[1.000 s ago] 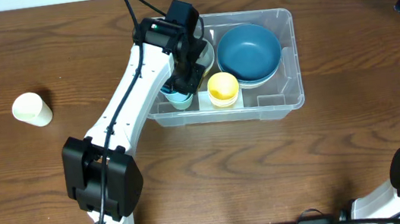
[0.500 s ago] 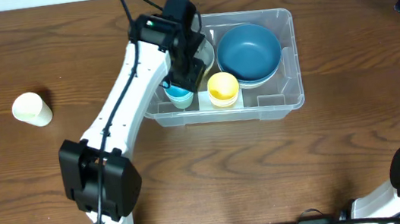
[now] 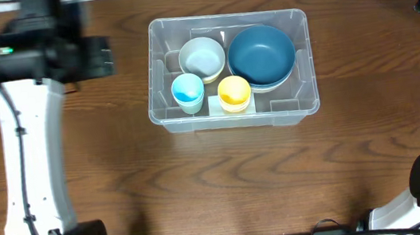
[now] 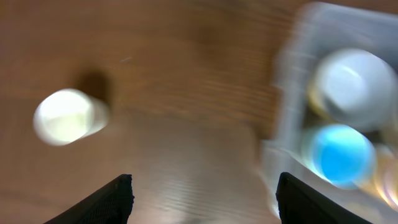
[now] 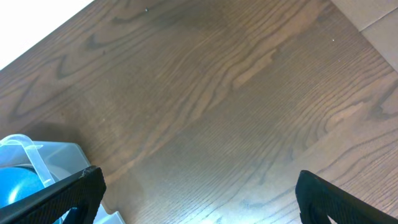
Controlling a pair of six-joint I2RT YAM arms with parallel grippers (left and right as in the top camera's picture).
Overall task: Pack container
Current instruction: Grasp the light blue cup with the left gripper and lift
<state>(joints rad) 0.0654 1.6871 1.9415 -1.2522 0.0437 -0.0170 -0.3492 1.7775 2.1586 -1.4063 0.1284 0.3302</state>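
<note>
- Overhead: the container (image 3: 311,81) sits on the table (image 3: 242,186), a little right of centre. Inside it, a white bowl (image 3: 201,57) and a dark blue bowl (image 3: 261,53) are on the far side. A light blue cup (image 3: 188,92) and a yellow cup (image 3: 234,92) are on the near side. All four are mouth up. My left arm (image 3: 30,155) stands well to the container's left, its upper end blurred.
- Left wrist, blurred: my left gripper (image 4: 205,190) is spread wide, with only wood between the fingers. A cream cup (image 4: 65,116) sits on the table at the left; the overhead view does not show it. The container's wall is at the right, with the white bowl and light blue cup behind it.
- Right wrist: my right gripper (image 5: 199,193) is spread wide over bare wood. Only one corner of the container shows, at lower left, with a sliver of the dark blue bowl.
</note>
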